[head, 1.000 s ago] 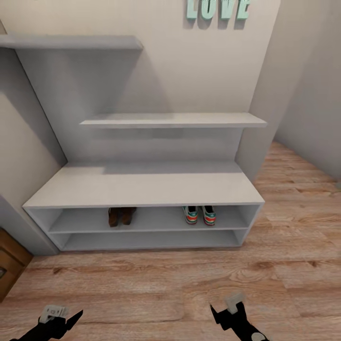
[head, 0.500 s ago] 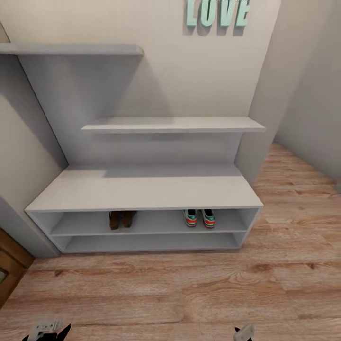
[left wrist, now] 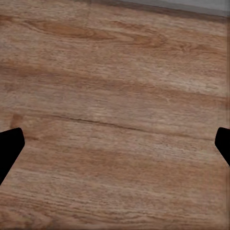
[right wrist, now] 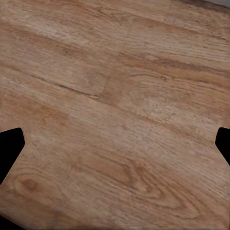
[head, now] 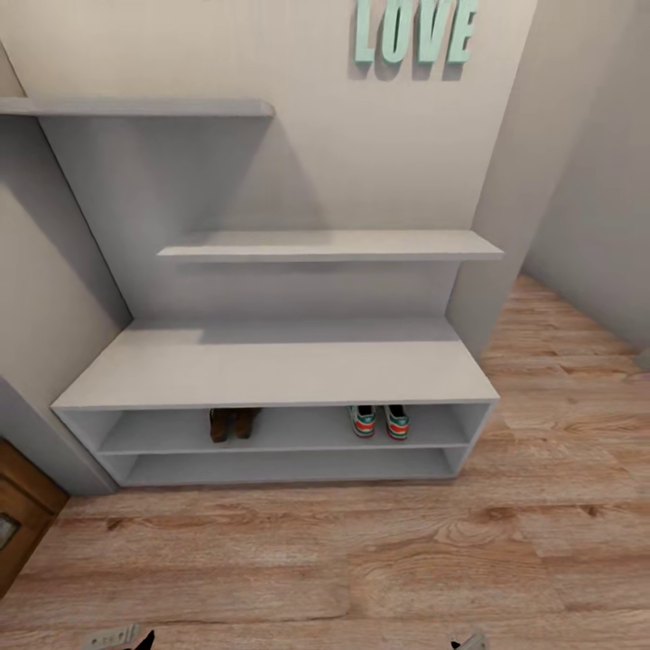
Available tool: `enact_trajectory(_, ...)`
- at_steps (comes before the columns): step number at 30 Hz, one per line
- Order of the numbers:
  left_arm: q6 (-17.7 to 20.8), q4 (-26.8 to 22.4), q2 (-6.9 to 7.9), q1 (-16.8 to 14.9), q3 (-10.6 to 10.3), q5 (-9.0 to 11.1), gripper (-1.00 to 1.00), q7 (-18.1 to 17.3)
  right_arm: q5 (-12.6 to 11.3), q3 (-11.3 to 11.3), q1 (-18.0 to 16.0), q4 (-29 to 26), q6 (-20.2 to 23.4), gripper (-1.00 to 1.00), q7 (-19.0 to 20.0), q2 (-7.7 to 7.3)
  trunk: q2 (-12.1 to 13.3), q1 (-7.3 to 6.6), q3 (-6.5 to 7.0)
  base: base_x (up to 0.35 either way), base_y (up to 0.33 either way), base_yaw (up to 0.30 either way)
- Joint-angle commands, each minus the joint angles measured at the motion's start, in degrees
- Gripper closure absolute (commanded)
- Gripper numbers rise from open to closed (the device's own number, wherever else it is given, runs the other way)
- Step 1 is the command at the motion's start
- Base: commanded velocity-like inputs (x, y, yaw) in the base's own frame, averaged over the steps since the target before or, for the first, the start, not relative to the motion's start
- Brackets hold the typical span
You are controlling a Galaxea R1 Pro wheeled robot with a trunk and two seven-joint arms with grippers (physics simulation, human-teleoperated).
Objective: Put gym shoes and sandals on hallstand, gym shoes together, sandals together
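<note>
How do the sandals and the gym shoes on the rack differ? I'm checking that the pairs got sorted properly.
The sandals are dark brown, while the gym shoes are white with green and red-orange accents. The sandals sit left of the middle of the hallstand; the gym shoes sit toward its right end. Both pairs stand on the upper shelf level, each pair side by side, off the corridor floor.

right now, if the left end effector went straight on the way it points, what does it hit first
Most likely the corridor floor. The left end effector is open and empty, with bare wood planks between its fingertips and nothing else in that line. How far off the planks are is unclear.
</note>
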Motion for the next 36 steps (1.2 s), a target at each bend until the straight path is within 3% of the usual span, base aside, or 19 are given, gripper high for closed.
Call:
enact_trajectory(1,0.0,0.09,-0.05,-0.04,0.23,0.43,-1.0,-0.48,0.47,-0.07,-0.02,0.08,-0.18,-1.0,-0.1,-0.02,0.39,-0.23,0.14,0.0,0.0,0.0)
enact_trajectory(7,-0.03,0.15,-0.23,-0.04,0.22,0.46,-1.0,-0.32,0.46,-0.07,0.02,0.21,-0.16,-1.0,-0.08,-0.03,2.8,-1.55,1.22,0.0,0.0,0.0)
enact_trajectory(36,-0.02,0.08,-0.2,-0.04,0.27,0.52,-1.0,-0.3,0.46,-0.07,0.03,0.23,-0.16,-1.0,-0.08,-0.03,2.8,-1.55,1.22,0.0,0.0,0.0)
